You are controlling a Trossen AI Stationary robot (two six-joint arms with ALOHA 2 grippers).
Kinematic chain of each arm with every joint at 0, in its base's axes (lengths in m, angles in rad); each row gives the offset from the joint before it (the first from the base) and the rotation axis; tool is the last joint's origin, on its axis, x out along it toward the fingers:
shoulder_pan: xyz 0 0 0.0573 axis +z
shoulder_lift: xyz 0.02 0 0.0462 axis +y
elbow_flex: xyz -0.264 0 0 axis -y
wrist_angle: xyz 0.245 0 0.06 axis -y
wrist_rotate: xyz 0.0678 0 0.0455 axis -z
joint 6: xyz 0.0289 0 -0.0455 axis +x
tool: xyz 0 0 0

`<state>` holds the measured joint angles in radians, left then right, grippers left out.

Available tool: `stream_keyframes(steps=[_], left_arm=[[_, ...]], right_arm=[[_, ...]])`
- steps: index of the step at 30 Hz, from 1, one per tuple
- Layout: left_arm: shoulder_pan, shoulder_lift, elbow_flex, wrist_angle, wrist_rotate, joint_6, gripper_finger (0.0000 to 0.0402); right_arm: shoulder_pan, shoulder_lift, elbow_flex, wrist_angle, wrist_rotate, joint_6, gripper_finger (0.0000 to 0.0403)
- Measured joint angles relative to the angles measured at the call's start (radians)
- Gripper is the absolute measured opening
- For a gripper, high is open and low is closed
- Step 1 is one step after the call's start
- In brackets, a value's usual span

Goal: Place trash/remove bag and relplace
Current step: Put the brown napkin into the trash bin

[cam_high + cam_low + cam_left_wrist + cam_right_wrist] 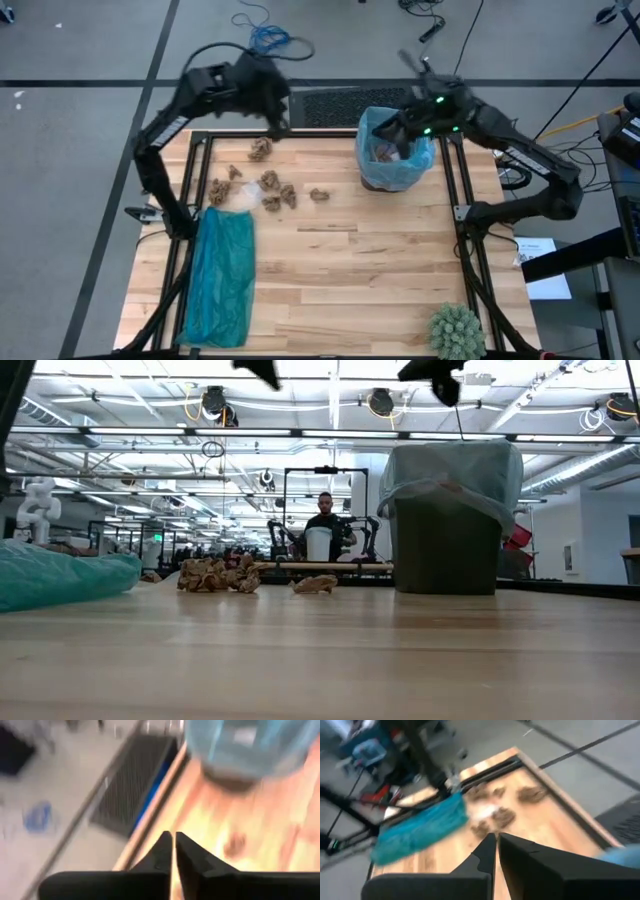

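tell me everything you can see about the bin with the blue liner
The bin is small, dark and stands upright near the table's far edge on the right. A thin, crinkly pale blue liner is draped over its rim and hangs partway down the sides. Brownish trash shows inside. The right claw hovers above its opening.

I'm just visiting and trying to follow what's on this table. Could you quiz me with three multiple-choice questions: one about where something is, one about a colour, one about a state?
1. Where is the spiky green ball?
A. beside the bin
B. table's near right corner
C. on the teal bag

2. What colour is the liner in the bin?
A. pale blue
B. black
C. yellow

3. How are the left gripper fingers?
A. wide open
B. shut, empty
C. shut on a scrap

Answers: 1 B, it sits alone there. 2 A, pale blue plastic drapes the rim. 3 B, the fingers meet with nothing between.
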<state>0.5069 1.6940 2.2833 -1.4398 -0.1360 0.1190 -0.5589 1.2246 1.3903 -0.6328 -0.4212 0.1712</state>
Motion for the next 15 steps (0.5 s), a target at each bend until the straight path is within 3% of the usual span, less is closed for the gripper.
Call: stream_keyframes(steps=[3,11,15], left_arm=[[0.024,-0.037,-0.002,-0.136,-0.006,-0.078,0.0006],[0.091,-0.202,-0.165,-0.114,0.007,-0.138,0.0001],[0.146,-0.325,-0.314,0.005,0.150,-0.140,0.0001]], right_arm=[[0.068,0.059,0.000,0.059,-0.003,-0.026,0.0009],[0.193,0.260,0.000,0.149,0.070,-0.032,0.0034],[0.254,0.358,0.000,0.152,0.151,-0.044,0.0066]])
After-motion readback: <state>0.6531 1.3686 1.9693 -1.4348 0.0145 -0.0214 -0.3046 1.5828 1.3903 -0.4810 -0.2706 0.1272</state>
